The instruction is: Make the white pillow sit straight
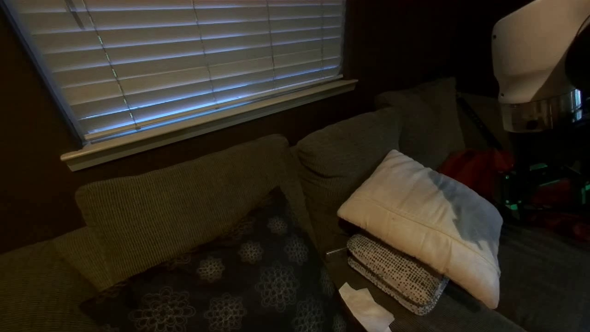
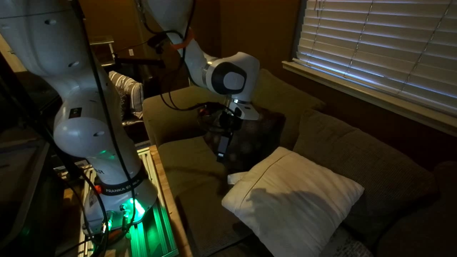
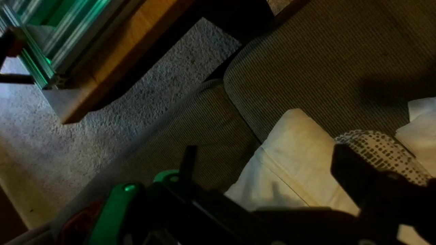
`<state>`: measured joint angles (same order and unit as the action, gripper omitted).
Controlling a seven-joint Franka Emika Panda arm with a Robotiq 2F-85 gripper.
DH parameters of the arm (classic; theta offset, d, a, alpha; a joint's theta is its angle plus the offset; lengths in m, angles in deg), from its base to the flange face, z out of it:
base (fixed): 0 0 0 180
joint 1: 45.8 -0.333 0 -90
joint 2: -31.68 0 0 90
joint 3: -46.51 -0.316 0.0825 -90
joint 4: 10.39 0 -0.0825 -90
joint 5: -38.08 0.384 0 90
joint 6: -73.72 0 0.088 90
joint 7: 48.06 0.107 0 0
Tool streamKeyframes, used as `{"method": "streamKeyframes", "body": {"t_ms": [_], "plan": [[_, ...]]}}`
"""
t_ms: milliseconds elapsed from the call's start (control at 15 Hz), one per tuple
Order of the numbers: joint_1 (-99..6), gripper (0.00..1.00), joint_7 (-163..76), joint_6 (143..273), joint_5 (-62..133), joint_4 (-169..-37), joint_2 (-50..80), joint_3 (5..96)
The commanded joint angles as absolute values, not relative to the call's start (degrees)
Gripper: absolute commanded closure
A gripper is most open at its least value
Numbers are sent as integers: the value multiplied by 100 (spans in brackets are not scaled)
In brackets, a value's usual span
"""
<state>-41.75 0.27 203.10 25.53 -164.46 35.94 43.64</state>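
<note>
Hovering empty, fingers spread wide, the black two-fingered gripper (image 3: 264, 151) is clear of the plump off-white square fabric pillow (image 1: 421, 214), tilted over a pale dark-flecked fabric cushion (image 1: 394, 267), one corner showing through the finger gap in the wrist view.

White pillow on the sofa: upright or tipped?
Tipped. In an exterior view, the white pillow slants over the dotted cushion, its broad face turned largely upward rather than standing straight.

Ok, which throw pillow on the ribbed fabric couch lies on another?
The plump off-white square fabric pillow: it lies tilted across the pale speckled fabric cushion, partly hiding it. The dark fabric pillow with pale flower motifs is outside that stack.
</note>
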Motion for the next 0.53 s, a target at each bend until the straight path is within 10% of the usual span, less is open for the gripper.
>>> {"method": "streamKeyframes", "body": {"t_ms": [0,467], "plan": [[-4317,0,209,21249,1917,-16773,3501,4352],[-4365,0,96,23024,2177,-16859,2711,4523]]}}
